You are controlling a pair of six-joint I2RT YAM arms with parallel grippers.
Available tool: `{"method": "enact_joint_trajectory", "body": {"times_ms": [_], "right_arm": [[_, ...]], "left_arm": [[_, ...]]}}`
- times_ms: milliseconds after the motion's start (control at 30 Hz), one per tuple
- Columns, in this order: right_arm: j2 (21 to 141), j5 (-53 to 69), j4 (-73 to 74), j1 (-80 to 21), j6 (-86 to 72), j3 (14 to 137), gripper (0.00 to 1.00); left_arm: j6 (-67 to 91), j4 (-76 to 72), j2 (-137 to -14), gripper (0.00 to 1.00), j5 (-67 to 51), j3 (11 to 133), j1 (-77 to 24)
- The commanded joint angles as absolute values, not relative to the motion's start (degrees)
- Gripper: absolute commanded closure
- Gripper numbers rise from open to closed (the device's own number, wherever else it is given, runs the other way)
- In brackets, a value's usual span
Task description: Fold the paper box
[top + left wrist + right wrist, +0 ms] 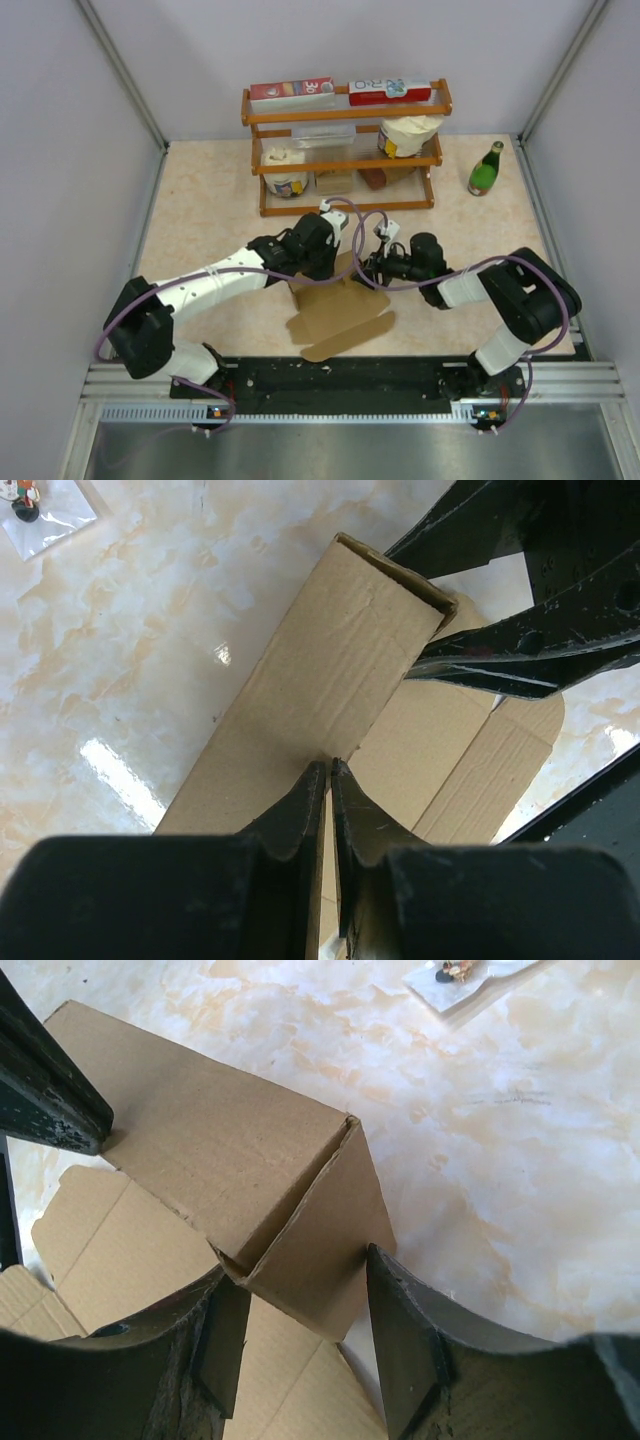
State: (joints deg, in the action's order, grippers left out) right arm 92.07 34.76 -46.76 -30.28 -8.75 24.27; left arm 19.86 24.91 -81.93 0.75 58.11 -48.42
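- Two robot arms meet over the paper box (345, 318). We find it on the pale marbled tabletop (200, 200), about midway between the left and right edges and closer to the near edge than the far one.
- The box is plain brown cardboard, only partly folded. One long section stands raised as a rectangular tube, and flat flaps with rounded ends lie spread on the table toward the near edge.
- The left gripper (330, 767) has its two fingers drawn almost together. We see them pinching a thin cardboard wall at one end of the raised tube.
- The right gripper (300, 1272) is at the tube's other end, jaws set wide with the end flap between them. Both fingers meet the cardboard in the wrist view, but we cannot tell whether they press on it.
- A wooden rack (345, 163) stands at the middle of the far edge. It holds red-and-white cartons (292, 92) on top and white tubs (285, 172) lower down.
- A green bottle (486, 170) stands upright near the far right corner, well apart from the box.
- A small clear packet (45, 510) lies flat on the tabletop beyond the box.
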Motion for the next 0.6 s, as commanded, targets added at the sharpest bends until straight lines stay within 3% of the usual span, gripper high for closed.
{"method": "enact_joint_trajectory", "body": {"times_ms": [0,567], "right_arm": [[92.9,35.9,-50.5,-31.1,-9.1,26.8,0.52],[98.0,34.5,-53.3,-31.3,-10.5,30.5,0.60]], "left_arm": [[20.3,24.3,-82.4,0.89,0.7,61.3,-48.5],[20.0,23.8,-83.9,0.88,-2.5,61.0,-48.4]]}}
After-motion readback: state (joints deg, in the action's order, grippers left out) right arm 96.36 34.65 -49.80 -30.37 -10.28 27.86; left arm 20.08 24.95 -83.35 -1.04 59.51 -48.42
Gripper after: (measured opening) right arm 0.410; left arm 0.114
